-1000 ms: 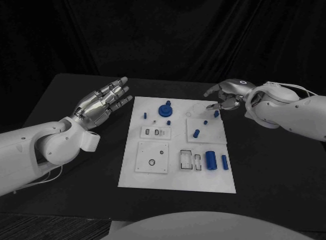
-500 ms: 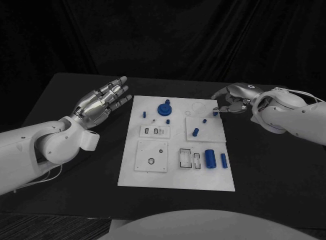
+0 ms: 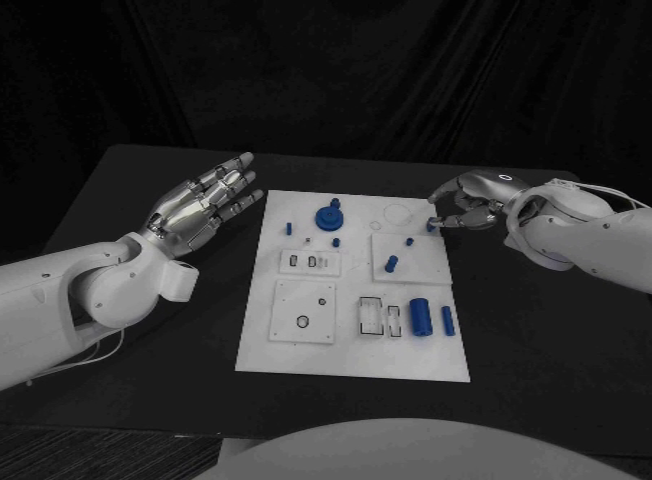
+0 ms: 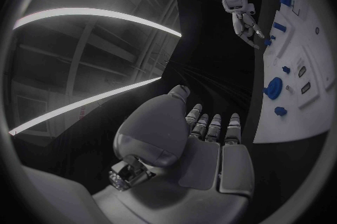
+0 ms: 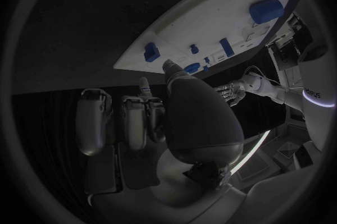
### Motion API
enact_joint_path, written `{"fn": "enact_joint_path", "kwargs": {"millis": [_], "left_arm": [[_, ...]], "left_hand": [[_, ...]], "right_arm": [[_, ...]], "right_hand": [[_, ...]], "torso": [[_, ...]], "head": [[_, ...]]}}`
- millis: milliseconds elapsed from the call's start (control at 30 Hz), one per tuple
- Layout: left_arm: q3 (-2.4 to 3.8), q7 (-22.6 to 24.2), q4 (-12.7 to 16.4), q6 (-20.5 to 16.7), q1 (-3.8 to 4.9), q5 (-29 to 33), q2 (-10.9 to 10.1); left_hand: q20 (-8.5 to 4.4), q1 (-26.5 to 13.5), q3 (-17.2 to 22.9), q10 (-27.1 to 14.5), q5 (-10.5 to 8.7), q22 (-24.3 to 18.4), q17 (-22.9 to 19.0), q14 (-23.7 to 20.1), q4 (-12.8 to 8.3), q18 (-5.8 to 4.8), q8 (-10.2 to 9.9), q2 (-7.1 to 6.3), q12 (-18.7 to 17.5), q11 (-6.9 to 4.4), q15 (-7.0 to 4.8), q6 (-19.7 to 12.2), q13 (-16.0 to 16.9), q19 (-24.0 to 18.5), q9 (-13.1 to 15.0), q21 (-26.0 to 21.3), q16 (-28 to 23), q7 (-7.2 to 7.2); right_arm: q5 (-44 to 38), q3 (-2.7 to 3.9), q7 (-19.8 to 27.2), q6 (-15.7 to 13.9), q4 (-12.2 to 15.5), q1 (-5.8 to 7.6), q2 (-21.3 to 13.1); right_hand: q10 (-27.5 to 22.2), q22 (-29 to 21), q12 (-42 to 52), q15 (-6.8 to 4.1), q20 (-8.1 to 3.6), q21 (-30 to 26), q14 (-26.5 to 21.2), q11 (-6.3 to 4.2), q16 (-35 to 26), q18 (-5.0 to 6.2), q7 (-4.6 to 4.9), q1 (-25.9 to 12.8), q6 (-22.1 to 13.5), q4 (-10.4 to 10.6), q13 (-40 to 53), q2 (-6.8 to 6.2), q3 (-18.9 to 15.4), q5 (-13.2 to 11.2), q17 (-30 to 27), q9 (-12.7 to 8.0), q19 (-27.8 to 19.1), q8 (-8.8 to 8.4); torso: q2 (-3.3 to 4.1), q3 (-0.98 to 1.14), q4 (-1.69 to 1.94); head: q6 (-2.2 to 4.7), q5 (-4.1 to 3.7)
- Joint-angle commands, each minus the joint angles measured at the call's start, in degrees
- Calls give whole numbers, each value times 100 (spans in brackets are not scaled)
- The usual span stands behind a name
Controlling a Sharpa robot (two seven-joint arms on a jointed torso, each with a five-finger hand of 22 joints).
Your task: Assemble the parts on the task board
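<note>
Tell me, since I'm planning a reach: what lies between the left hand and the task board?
Bare black table, in the head view: left hand, task board.

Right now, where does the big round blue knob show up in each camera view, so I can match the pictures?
Head view: the round blue knob stands near the task board's far edge, left of centre.
Left wrist view: the knob is on the board, beyond the left robot hand.
Right wrist view: the knob is partly hidden by the right robot hand.
Shared landmark: the white task board.
</note>
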Motion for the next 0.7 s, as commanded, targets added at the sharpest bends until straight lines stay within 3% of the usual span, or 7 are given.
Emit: {"fn": "enact_joint_path", "kwargs": {"millis": [33, 533, 600, 700], "left_arm": [[5, 66, 4, 82, -9, 1, 13], [5, 55, -8, 87, -21, 1, 2], [5, 54, -7, 90, -22, 1, 3], [5, 51, -2, 97, -23, 1, 1]], "left_hand": [[29, 5, 22, -2, 26, -9, -10, -13, -1, 58, 34, 31, -20, 40, 38, 7, -9, 4, 5, -20, -38, -2], [29, 5, 22, -2, 26, -9, -10, -13, -1, 58, 34, 31, -20, 40, 38, 7, -9, 4, 5, -20, -38, -2], [29, 5, 22, -2, 26, -9, -10, -13, -1, 58, 34, 31, -20, 40, 38, 7, -9, 4, 5, -20, -38, -2], [29, 5, 22, -2, 26, -9, -10, -13, -1, 58, 34, 31, -20, 40, 38, 7, -9, 4, 5, -20, -38, -2]], "right_arm": [[10, 1, -81, -15, -6, -33, -7], [9, 1, -68, 34, -45, -100, 17], [9, 1, -79, 61, -54, -106, 28], [6, 1, -108, 102, -70, -113, 48]], "right_hand": [[592, 1220, 14, 32, 34, -23, 605, 40, 15, 20, -1, 43, 33, 27, 1509, -12, -3, 1, 1510, 11, 217, 30], [592, 1225, 14, 64, 70, -40, 602, 72, 5, 23, 26, 87, 127, 159, 1509, -81, -44, -172, 1498, 247, 215, 168], [592, 1222, 14, 70, 75, -58, 601, 78, 0, 27, 32, 145, 128, 165, 1509, -75, -31, -82, 1492, 336, 209, 206], [592, 1220, 14, 79, 86, -82, 598, 87, -8, 31, 43, 265, 101, 148, 1509, -72, -15, 311, 1482, 553, 202, 283]], "torso": [[-4, -2, 4], [0, -1, -1], [-2, 0, -2], [-2, 1, 1]], "head": [[7, 3], [-4, -2], [-9, -1], [-14, -2]]}}
